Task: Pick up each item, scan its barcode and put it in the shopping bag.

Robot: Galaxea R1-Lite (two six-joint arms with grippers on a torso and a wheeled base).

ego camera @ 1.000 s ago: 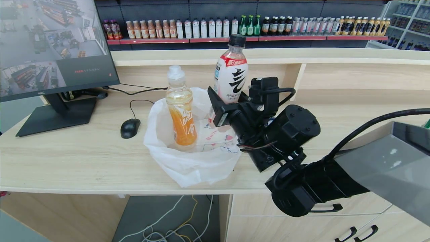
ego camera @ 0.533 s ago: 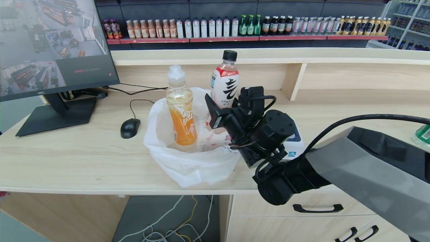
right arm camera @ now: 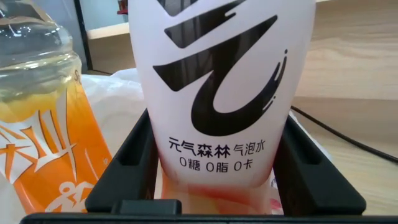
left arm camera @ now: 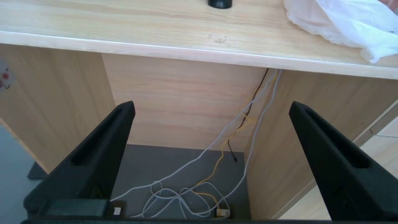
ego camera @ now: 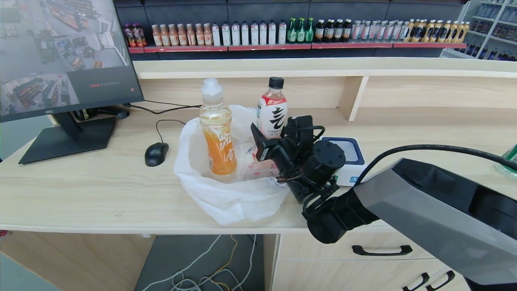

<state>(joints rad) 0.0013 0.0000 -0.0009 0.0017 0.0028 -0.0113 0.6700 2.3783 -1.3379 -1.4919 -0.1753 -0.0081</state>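
Fingers of the right gripper (ego camera: 273, 141) are closed against both sides of a clear plastic bottle with a white label and a black cap (ego camera: 272, 111), which is held upright around its lower body. The bottle is placed at the robot's right side of the mouth of a thin white plastic shopping bag (ego camera: 230, 198), and its lower part is screened by the gripper, so whether its base rests on anything cannot be told. Just beside it, to the robot's left, a clear plastic bottle of orange drink with a white cap (ego camera: 218, 133) is stood upright inside the bag; a narrow gap is seen between the two bottles. In the right wrist view the white label is framed by the two black fingers, with crumpled bag plastic below it.

A small white box scanner with a blue-rimmed top (ego camera: 343, 155) is set on the pale wooden counter (ego camera: 101, 190) just behind the right wrist. A green bottle (ego camera: 509, 159) is partly seen at the far right edge of the counter.

The left gripper (left arm camera: 211, 168) is held in front of the counter's front edge, higher than its top, its fingers spread wide with nothing between them; loose white and yellow cables (left arm camera: 199, 186) are seen on the floor beyond it.

A black computer mouse (ego camera: 156, 154) and a black monitor on a flat stand (ego camera: 60, 52) are placed on the counter to the left of the bag.
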